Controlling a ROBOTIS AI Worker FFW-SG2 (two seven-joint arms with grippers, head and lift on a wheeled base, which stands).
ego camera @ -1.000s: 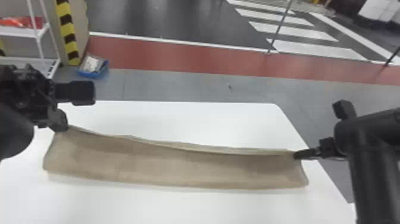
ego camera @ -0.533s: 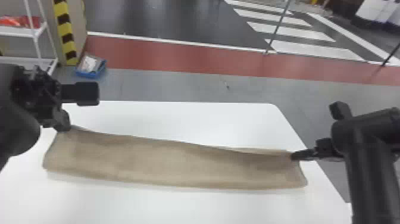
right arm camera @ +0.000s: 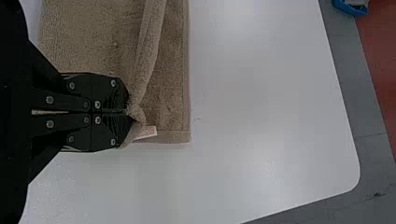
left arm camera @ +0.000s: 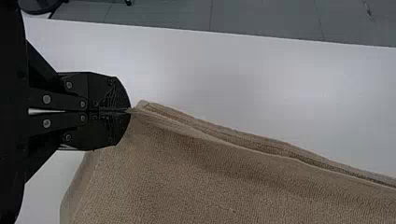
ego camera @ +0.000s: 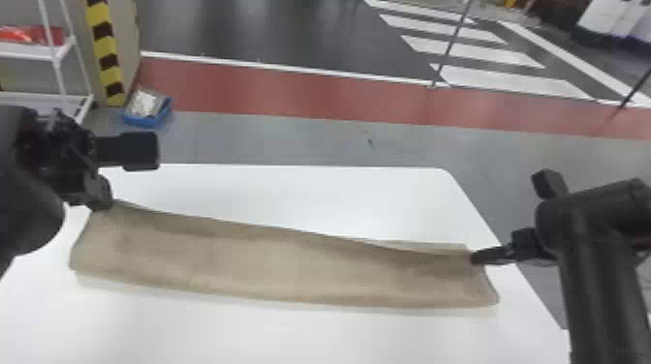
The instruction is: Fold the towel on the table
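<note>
You can't read any words or numbers here. A small, flat white tag (right arm camera: 148, 132) sticks out near a corner of the tan, fuzzy towel (right arm camera: 79, 39), but its reddish marks are too tiny to read.

Grey flooring (ego camera: 290, 140) is bordered by a red strip (ego camera: 290, 92); beyond its white edge line (ego camera: 310, 71), dark ground (ego camera: 252, 29) is marked with white crosswalk stripes (ego camera: 474, 52). At the left, a red item (ego camera: 29, 35) is held on a white shelving rack (ego camera: 29, 50), beside an upright striped with yellow-and-black hazard tape (ego camera: 111, 75). A shallow blue bin (ego camera: 145, 120) is set near its foot. Soft light is reflected by the round-cornered white table (ego camera: 339, 193).
</note>
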